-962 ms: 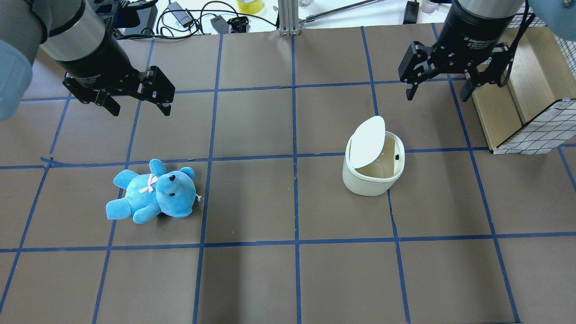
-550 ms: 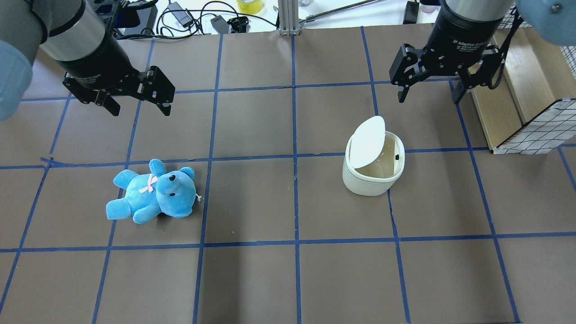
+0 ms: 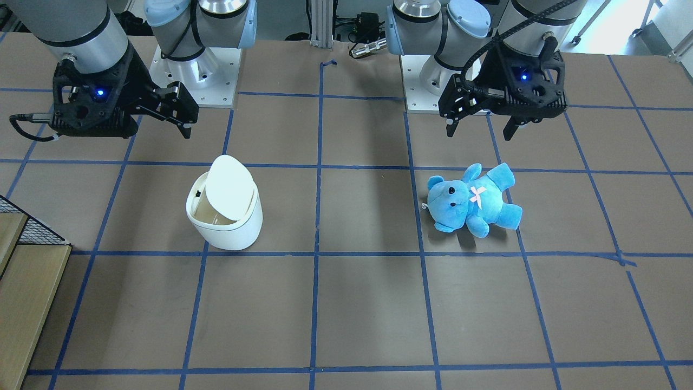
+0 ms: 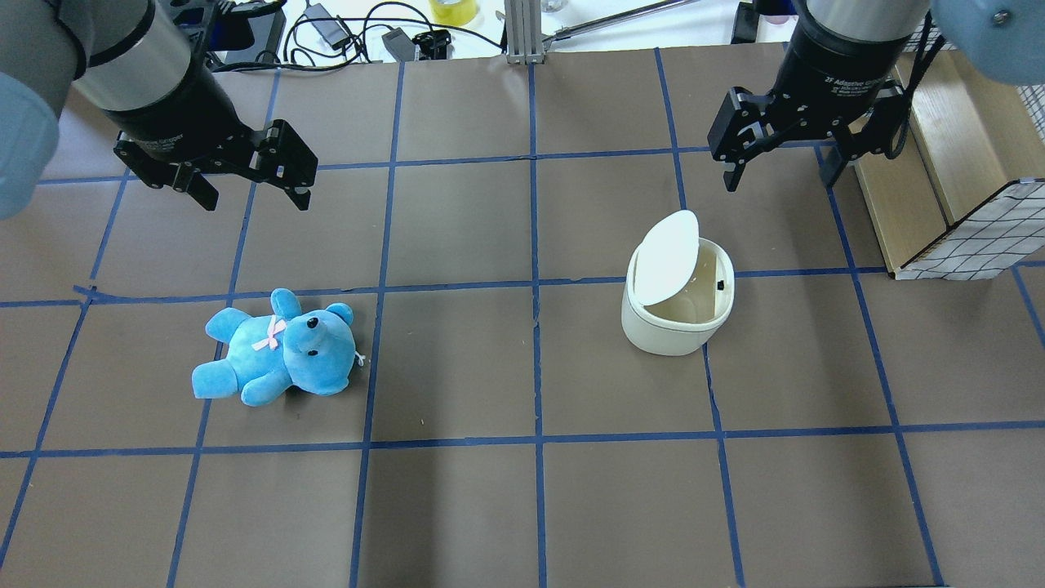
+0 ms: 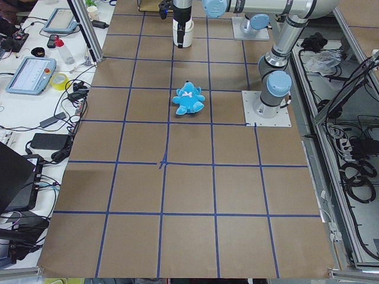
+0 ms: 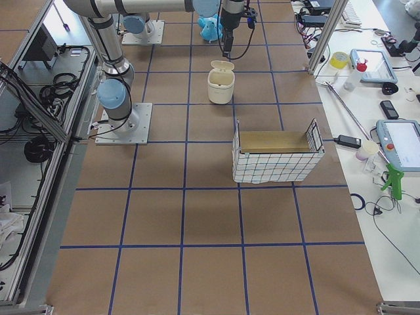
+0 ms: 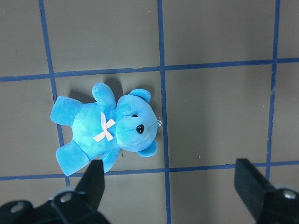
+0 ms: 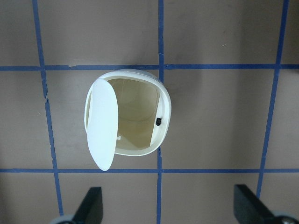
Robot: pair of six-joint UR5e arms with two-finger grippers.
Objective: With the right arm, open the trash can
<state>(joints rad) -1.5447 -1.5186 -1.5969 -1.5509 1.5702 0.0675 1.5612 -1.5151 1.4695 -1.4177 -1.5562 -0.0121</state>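
Observation:
The white trash can (image 4: pixel 671 331) stands right of the table's middle. Its lid (image 4: pixel 665 257) is tipped up on edge and the cream inside shows. It also shows in the front view (image 3: pixel 234 230), the right wrist view (image 8: pixel 163 100) and the right side view (image 6: pixel 221 85). My right gripper (image 4: pixel 780 175) is open and empty. It hangs above the table beyond the can and touches nothing; in its wrist view (image 8: pixel 170 207) the can lies ahead of the fingers. My left gripper (image 4: pixel 255 196) is open and empty, above and beyond a blue teddy bear (image 4: pixel 277 347).
A wooden box with wire-mesh sides (image 4: pixel 955 163) stands at the top view's right edge, close to my right gripper. The teddy lies on its back at the left (image 3: pixel 471 197), also in the left wrist view (image 7: pixel 110 128). Cables and tools lie past the far edge.
My right gripper has moved a little to the left, still open. The can, its tipped lid, the teddy and my left gripper have not moved.

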